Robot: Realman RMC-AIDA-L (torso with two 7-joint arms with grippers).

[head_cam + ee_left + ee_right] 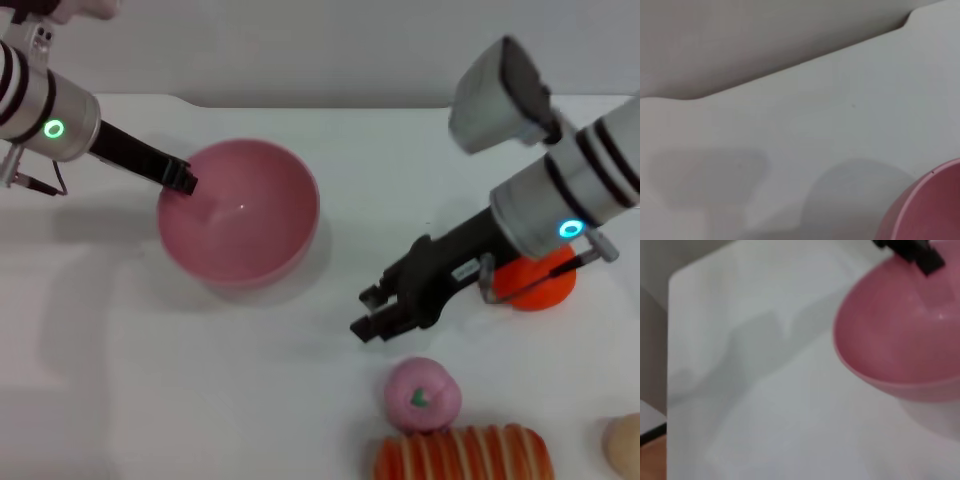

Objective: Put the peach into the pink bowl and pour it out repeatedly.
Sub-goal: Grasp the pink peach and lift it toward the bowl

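Peach (422,394) sits on white table (250,380), just below and slightly right of right gripper (366,311), not touching it; jaws look parted, holding nothing. Left gripper (183,178) is clamped on the left rim of pink bowl (240,212), bowl tilted and empty. Orange-red fruit (535,282) sits behind the right arm; striped bread (462,455) lies just past the peach.

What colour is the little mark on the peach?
Green, on the pale pink peach; the head view shows it best.
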